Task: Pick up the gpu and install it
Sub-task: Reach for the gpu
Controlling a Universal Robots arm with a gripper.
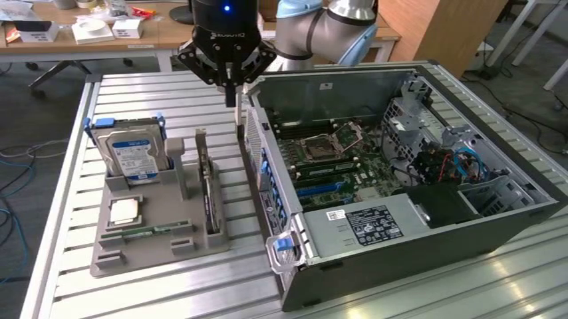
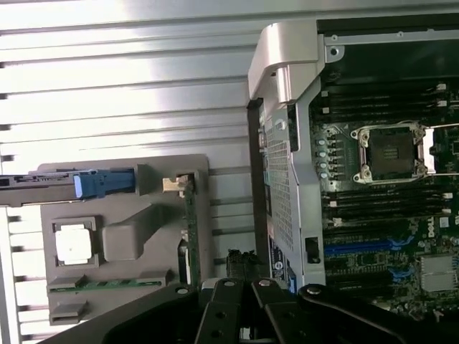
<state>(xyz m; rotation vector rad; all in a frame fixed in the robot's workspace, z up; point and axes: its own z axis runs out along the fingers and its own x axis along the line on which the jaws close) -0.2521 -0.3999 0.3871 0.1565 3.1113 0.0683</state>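
Table (image 1: 142, 93) ribbed shiny metal; tray (image 1: 142, 259) matt grey plastic.

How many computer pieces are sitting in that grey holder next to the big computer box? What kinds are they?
hard drive: 1
gpu: 1
memory stick: 1
processor chip: 1
Total: 4

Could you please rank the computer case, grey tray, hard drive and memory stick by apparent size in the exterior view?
Largest to smallest:
1. computer case
2. grey tray
3. hard drive
4. memory stick
None of these look close in size.
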